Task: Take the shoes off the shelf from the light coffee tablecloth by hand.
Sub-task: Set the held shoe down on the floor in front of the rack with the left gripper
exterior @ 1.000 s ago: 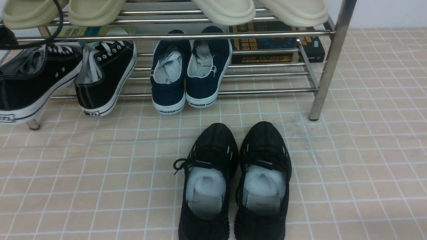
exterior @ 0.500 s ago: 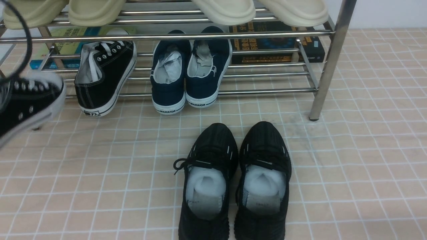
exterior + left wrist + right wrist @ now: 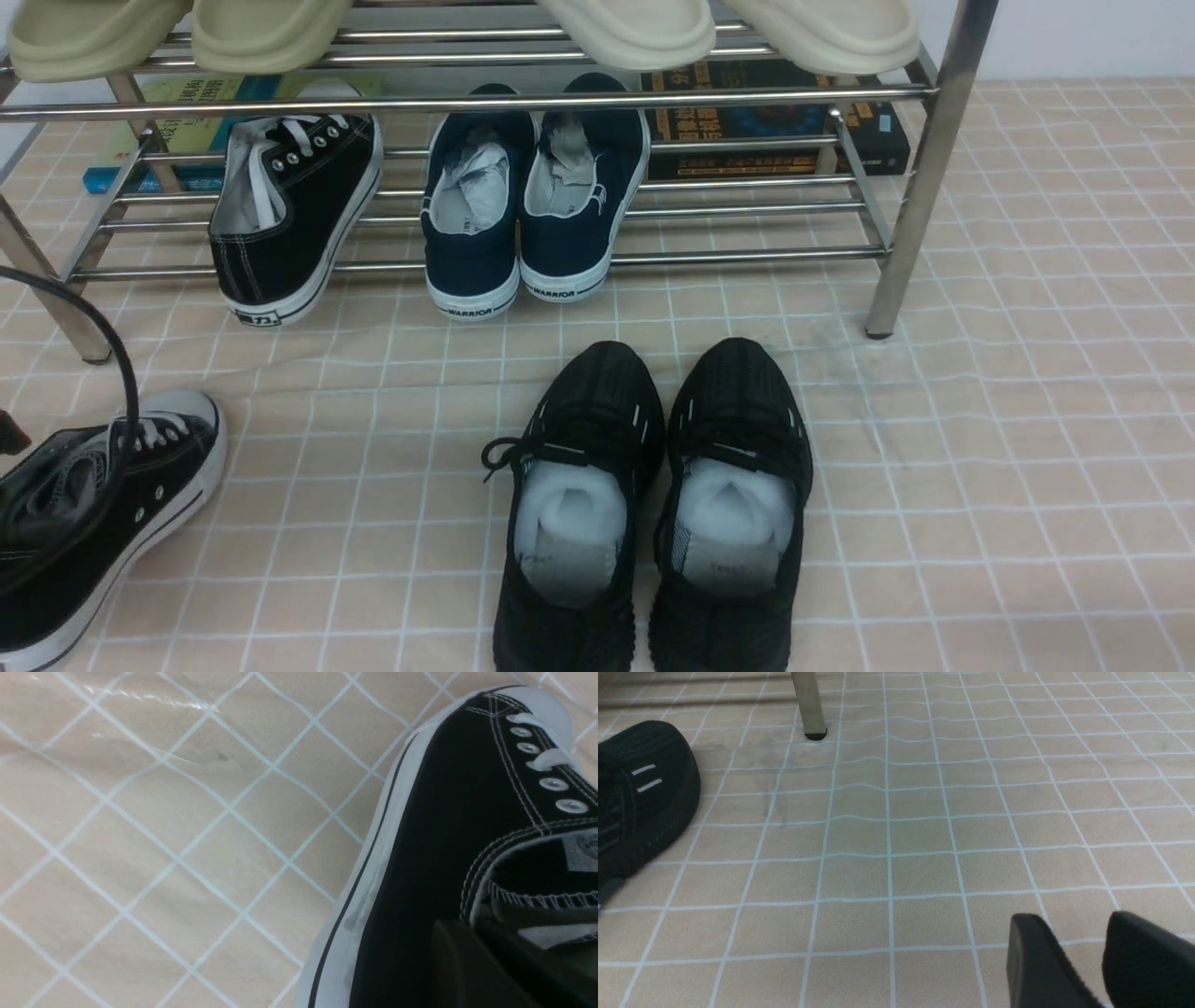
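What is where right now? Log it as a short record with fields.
held sneaker: off the shelf, front left, at the cloth; contact unclear
left gripper: shut on held sneaker at its collar
second sneaker: on shelf's bottom tier, heel outward
right gripper: open, empty, above cloth
left to do: second sneaker
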